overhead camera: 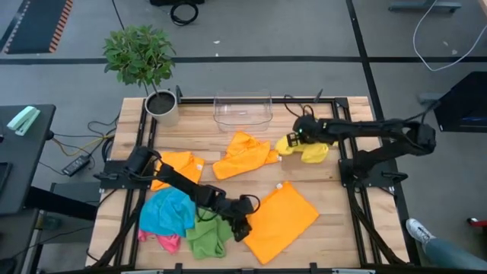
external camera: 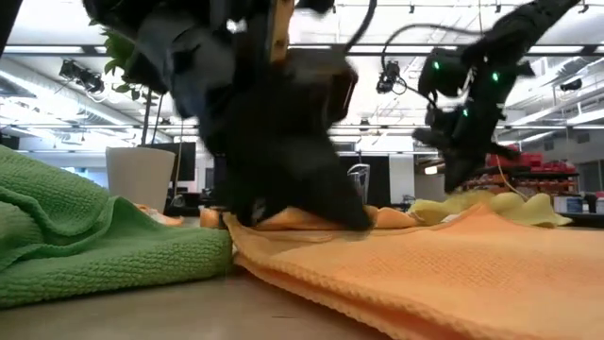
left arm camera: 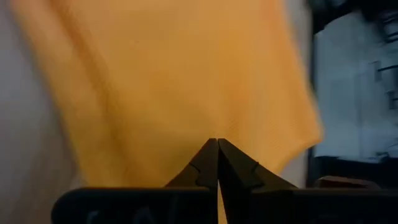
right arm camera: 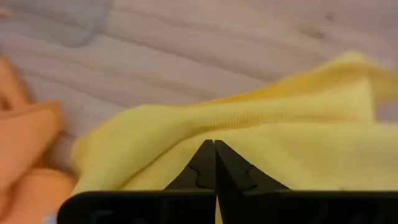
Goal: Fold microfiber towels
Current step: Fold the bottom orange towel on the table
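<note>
1. Large orange towel (overhead camera: pixel 281 221), spread flat, one corner toward the table's near edge; the left gripper (overhead camera: pixel 242 226) is at its left edge, fingers pressed together.
2. Green towel (overhead camera: pixel 208 236), crumpled, just left of that gripper.
3. Blue towel (overhead camera: pixel 168 211), bunched, beside the green one, lying over the pink towel (overhead camera: pixel 167 241).
4. Orange towel (overhead camera: pixel 179 164) under the left arm, rumpled.
5. Orange towel (overhead camera: pixel 245 154), mid-table, crumpled.
6. Yellow towel (overhead camera: pixel 308 150), bunched, at the right gripper (overhead camera: pixel 290 142), whose fingers are closed.

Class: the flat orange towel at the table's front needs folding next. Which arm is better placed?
Left. Its gripper sits at the flat orange towel's edge; the right gripper is over the yellow towel.
</note>
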Robot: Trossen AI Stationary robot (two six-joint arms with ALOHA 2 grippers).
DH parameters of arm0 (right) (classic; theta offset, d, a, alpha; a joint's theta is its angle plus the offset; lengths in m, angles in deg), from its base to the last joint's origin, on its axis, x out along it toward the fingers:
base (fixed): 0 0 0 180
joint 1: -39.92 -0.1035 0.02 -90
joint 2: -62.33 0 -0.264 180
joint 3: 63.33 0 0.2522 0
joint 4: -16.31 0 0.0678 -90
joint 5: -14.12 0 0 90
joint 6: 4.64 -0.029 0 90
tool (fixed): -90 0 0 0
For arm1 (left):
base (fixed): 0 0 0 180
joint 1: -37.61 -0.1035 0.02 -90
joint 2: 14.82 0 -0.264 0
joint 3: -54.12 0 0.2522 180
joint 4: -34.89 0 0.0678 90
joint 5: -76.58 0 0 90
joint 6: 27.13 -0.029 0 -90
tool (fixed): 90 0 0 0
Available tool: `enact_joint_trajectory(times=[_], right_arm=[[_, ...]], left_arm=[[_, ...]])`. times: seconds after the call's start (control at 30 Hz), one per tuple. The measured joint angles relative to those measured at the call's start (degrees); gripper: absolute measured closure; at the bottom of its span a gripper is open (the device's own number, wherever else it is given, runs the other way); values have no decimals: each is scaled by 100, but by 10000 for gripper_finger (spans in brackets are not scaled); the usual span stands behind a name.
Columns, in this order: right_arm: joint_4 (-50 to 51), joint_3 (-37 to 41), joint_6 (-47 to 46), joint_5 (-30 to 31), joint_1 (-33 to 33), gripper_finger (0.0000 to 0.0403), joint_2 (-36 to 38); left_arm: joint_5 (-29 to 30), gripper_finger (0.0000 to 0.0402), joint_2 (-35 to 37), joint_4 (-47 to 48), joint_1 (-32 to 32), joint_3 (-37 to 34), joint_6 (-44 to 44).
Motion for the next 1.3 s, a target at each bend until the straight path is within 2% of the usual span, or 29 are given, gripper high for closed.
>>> enact_joint_trajectory(times=[0.13,0.23,0.33,0.43,0.57,0.67,0.77,0.93,1.1,1.3], right_arm=[[963,-614,45,-183,-444,401,411],[1271,-756,-538,-465,-1451,401,735],[1237,-701,-1662,-549,-2845,401,891],[978,-578,-3149,-307,-4335,401,746],[554,-463,-5166,327,-5988,401,75],[321,-459,-6161,584,-6742,401,-584],[-108,-459,-6575,538,-7025,401,-1153],[-467,-459,-6645,115,-6992,401,-1707],[244,-461,-6383,-159,-6679,401,-1783],[1105,-461,-5138,85,-5823,401,-1640]], left_arm=[[47,395,332,-191,-301,11,-511],[56,389,516,-76,-551,9,-971],[41,394,571,-124,-766,19,-1339],[-99,395,456,-105,-880,11,-1549],[-431,390,211,-79,-868,8,-1772],[-481,396,42,-90,-789,8,-1944],[-489,393,-132,-81,-716,8,-1954],[-476,396,-308,-120,-640,15,-1878],[-468,391,-307,-182,-597,19,-1567],[-490,396,-310,-815,-570,12,-949]])
